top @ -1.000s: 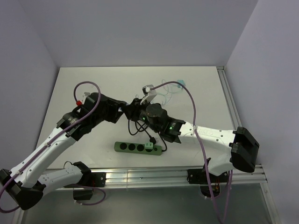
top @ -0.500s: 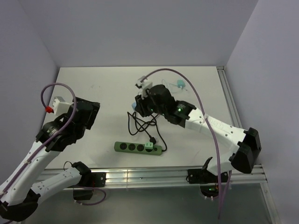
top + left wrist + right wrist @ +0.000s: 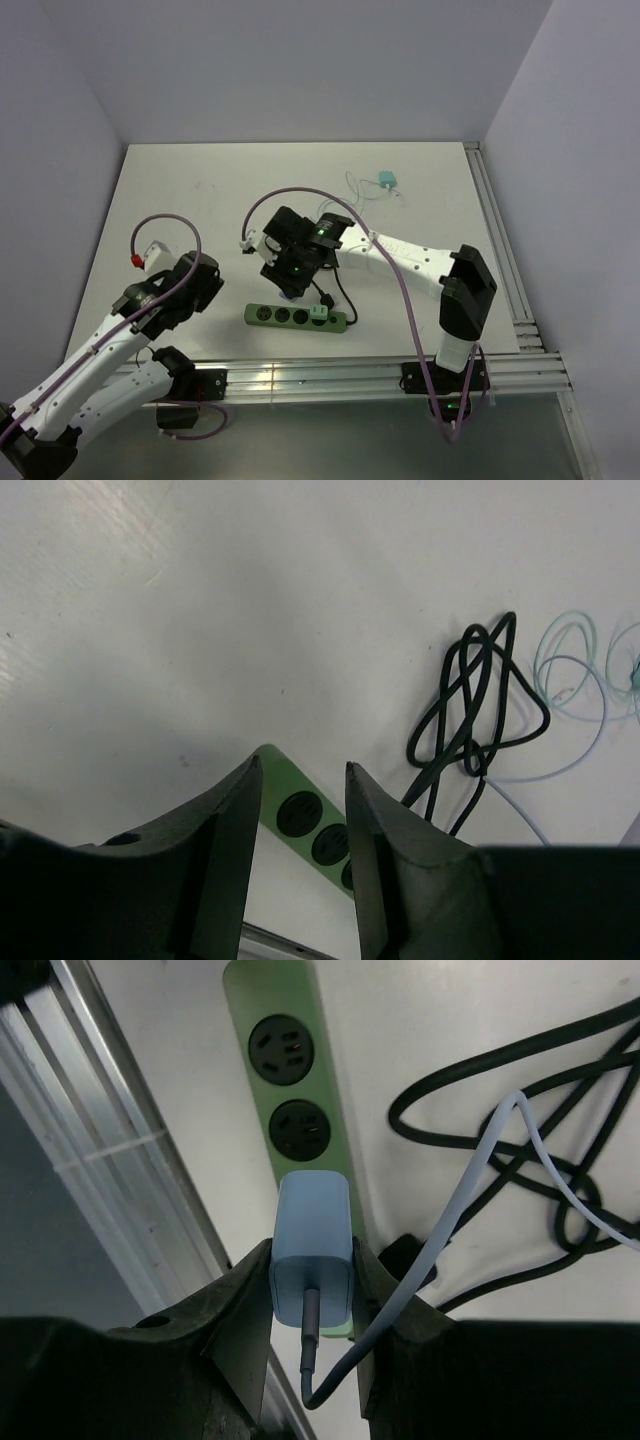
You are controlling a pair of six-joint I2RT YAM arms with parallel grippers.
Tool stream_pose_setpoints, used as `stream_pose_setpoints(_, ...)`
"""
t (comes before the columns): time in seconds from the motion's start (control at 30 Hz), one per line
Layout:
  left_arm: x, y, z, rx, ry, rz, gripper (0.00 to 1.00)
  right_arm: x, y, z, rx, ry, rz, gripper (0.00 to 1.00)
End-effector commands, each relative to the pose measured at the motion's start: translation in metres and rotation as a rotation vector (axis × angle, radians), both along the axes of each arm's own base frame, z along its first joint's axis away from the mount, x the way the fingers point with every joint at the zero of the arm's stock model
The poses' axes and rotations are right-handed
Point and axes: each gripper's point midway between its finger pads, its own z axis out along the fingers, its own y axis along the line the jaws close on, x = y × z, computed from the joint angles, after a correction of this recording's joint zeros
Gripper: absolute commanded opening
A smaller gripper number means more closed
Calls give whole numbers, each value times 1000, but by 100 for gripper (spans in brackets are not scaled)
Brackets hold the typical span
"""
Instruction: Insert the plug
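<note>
Left claw: we are seeing the left claw (image 3: 302, 780) pulling back toward its base at the near left edge. A second ago it was meeting the other arm at mid-surface. Its fingers are standing spread with nothing between them.
Power strip: the green power strip (image 3: 295, 317) is lying where it was, near the front edge of the surface (image 3: 180, 200). We are counting two free sockets (image 3: 281, 1048) in the right wrist view.
Right claw: the right claw (image 3: 312, 1272) is swinging in from the far middle of the surface and is now hanging directly above the strip. It is pinching the plug by its two flat sides.
Plug: the blue plug (image 3: 312, 1228) is being carried in the air just above the strip, lined up along it, with its pale cable (image 3: 480, 1180) trailing off behind.
Black cord: the black cord (image 3: 480, 710) is lying looped just beyond the strip, apart from the plug.
Far end: a teal connector (image 3: 385, 181) is resting well away near the back.
Meaning: we are judging that carrying is giving way to alignment. The prongs are hidden from us, so we are not seeing which socket is being targeted, and the plug is not yet seated.
</note>
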Motion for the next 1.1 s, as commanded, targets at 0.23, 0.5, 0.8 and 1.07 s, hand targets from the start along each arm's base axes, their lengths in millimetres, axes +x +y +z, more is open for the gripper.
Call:
stream_pose_setpoints(0.23,-14,-36,-36,-125,42,-191,40,-34,3,-3,-121,51,71,0)
stream_pose_setpoints(0.5,-27,-56,-68,-207,115,-268,40,-34,-7,-19,-214,61,60,0)
stream_pose_setpoints(0.8,-42,-52,-88,-237,174,-241,38,-19,-13,-43,-265,-20,17,0)
stream_pose_setpoints(1.07,-46,-55,-99,-238,211,-253,37,-21,-16,-48,-311,-24,37,0)
